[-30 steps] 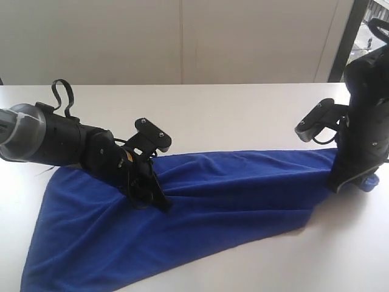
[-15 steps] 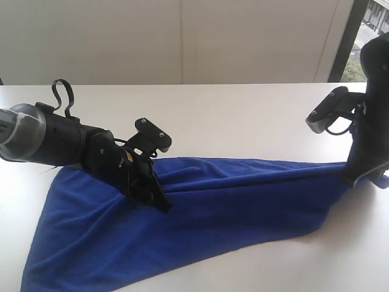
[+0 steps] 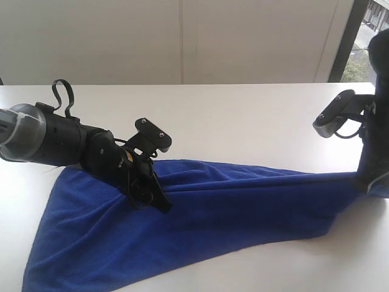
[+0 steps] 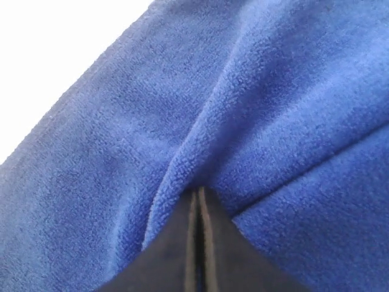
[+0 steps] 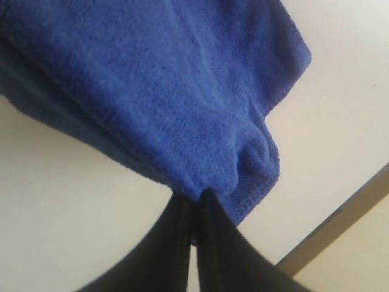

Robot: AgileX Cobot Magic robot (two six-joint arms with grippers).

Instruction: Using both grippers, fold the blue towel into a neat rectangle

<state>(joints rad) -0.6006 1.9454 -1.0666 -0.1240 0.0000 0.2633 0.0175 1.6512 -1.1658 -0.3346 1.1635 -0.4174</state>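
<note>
a: where's the blue towel (image 3: 200, 213)?
b: spread over the white table (image 3: 243, 115), towards the near side. it makes a rough triangle, wide on the left and running down to a corner at the near left. a long taper is drawn out to the right.
a: and the left gripper (image 3: 161, 205)?
b: low on the cloth, left of the middle, with its arm lying almost flat over the towel's far left edge. its jaws are pressed together with only a hairline between them. a ridge of the fuzzy cloth runs straight into the tips, so it's pinching a fold of the towel. creases fan out from that spot.
a: the right gripper (image 3: 368, 182)?
b: at the right edge of the exterior view, partly cut off. its jaws are squeezed together on the towel's right corner. in its wrist view the hemmed corner bunches at the tips and the cloth there is lifted off the table.
a: is the cloth slack between them?
b: no, its far edge runs fairly straight from one gripper to the other, with long folds alongside.
</note>
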